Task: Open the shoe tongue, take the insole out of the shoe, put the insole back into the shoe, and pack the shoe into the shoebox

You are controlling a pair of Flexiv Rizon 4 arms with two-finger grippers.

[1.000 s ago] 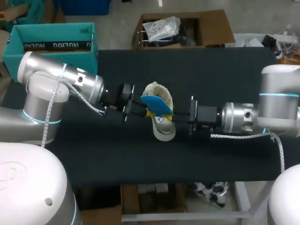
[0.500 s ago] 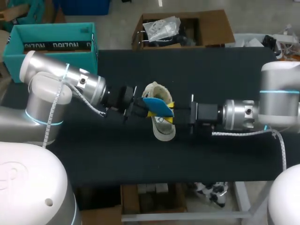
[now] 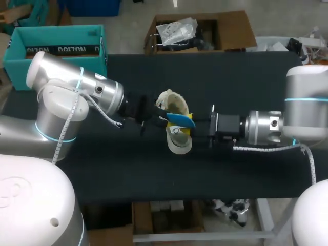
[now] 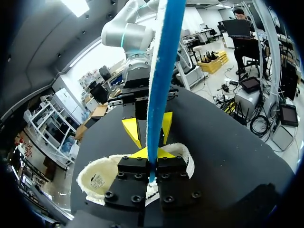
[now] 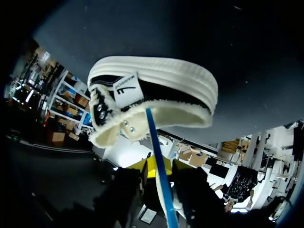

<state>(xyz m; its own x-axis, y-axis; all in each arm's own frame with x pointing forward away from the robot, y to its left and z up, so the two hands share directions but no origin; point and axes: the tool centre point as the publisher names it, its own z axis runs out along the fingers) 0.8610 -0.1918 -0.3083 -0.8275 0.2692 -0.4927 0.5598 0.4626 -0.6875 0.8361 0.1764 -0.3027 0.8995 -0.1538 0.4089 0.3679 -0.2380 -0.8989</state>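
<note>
A: L gripper [image 4: 147, 183]?
B: Pinched tight on one end of the blue insole [image 4: 161, 71]. The insole stands edge-on out of it, just above the shoe [image 4: 102, 175] opening.
A: R gripper [image 4: 148, 130]?
B: At the same end of the insole, across the shoe from the L one. Part open, not gripping.
A: How will the insole handle?
B: Light, thin and floppy, I'd say, w/ a fabric face, so not slick. Held by one end it'll prob. sag. Best taken near an end, by the edge, and fed in toe first. The shoe has soft fleecy lining and a stiffer ribbed sole. It may skid on the black table [image 3: 230, 82] if pushed.
A: Arms?
B: L arm [image 3: 77, 95] stretched in from the shoe's left, R arm [image 3: 266, 127] straight and level from its right. Teal box [image 3: 56, 48], prob. the shoebox, is well apart from the shoe, beyond the L arm.
</note>
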